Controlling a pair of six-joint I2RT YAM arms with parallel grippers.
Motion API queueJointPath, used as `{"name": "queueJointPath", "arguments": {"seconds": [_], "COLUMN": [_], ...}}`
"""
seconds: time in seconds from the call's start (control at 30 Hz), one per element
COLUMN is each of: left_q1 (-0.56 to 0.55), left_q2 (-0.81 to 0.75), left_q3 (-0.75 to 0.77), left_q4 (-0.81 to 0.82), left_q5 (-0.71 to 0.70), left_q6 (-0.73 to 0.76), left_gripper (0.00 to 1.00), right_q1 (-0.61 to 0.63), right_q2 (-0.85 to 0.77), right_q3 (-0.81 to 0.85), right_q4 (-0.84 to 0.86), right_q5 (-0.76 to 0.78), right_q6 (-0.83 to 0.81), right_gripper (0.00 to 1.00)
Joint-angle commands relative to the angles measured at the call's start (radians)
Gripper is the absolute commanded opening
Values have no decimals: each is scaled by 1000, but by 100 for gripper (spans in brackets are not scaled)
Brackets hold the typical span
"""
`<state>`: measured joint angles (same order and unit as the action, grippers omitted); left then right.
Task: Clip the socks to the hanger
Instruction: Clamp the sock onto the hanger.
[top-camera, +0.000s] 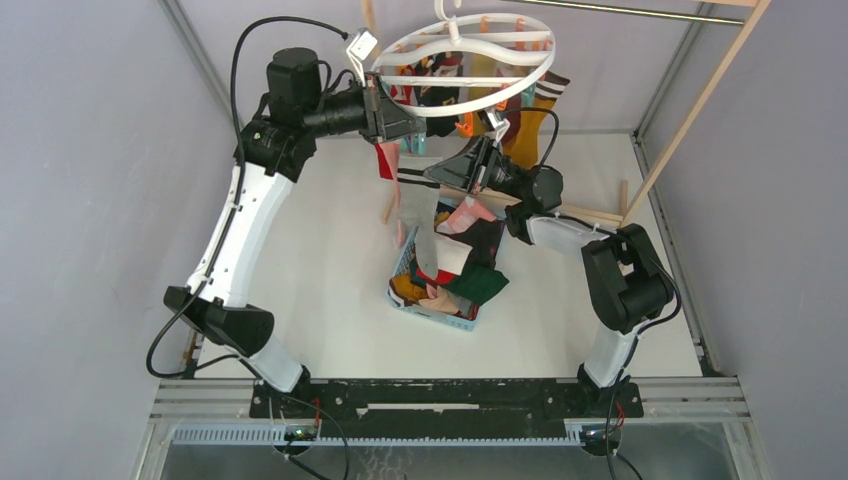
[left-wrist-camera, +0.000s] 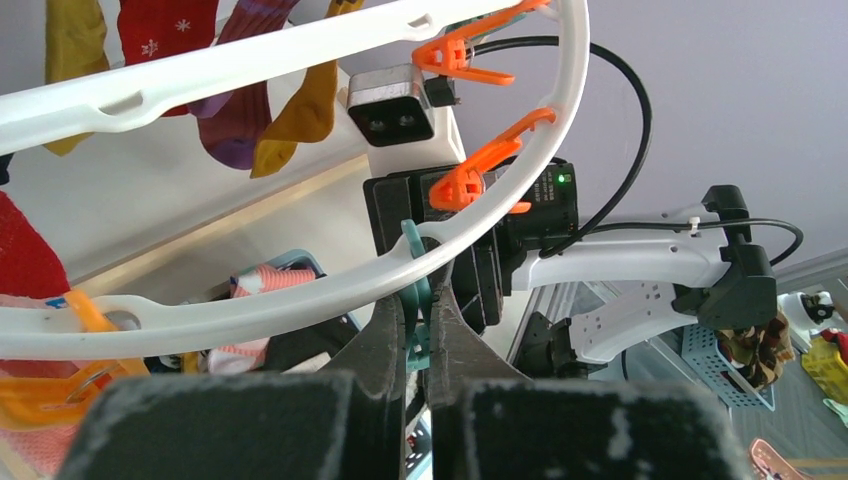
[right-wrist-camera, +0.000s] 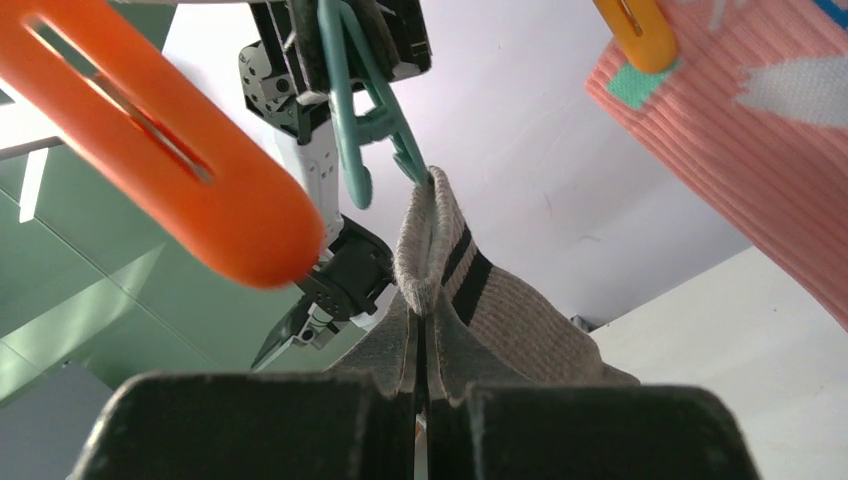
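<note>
The white ring hanger (top-camera: 520, 25) hangs at the back with several socks (top-camera: 530, 115) clipped under it. My left gripper (top-camera: 400, 125) is at its near-left rim. In the left wrist view it (left-wrist-camera: 420, 310) is shut on a teal clip (left-wrist-camera: 417, 335) below the ring (left-wrist-camera: 250, 305). My right gripper (top-camera: 462, 168) is shut on a grey sock with black stripes (top-camera: 417, 210) that hangs down. In the right wrist view the fingers (right-wrist-camera: 395, 340) pinch the sock's cuff (right-wrist-camera: 445, 255), whose top edge touches the teal clip's tips (right-wrist-camera: 378, 125).
A light-blue basket (top-camera: 432, 313) with several loose socks stands on the table below the hanger. Orange clips (left-wrist-camera: 480, 175) hang on the ring beside the teal one. A wooden frame with a metal rod (top-camera: 700, 100) stands at the back right. Grey walls close both sides.
</note>
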<state>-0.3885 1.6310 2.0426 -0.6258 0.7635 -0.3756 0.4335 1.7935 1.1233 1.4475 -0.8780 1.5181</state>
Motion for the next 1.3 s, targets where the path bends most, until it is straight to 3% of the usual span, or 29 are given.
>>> {"name": "queueJointPath", "arguments": {"seconds": [0.0,1.03,1.27], "left_q1": [0,7,12], "left_q2": [-13,-7,-9], "left_q3": [-30,-38,-41], "left_q4": [6,5,7], "left_q5": [80,138,116], "left_q6": [8,9,9], "left_gripper": [0,0,14], "right_q1": [-3,-7,-5], "right_q2": [-22,-45,-51], "right_q3": [67,48,46], "right_q4": [70,72,72], "right_q5": [14,120,157], "right_q6": [22,-18,-34], "right_gripper": [0,0,0]}}
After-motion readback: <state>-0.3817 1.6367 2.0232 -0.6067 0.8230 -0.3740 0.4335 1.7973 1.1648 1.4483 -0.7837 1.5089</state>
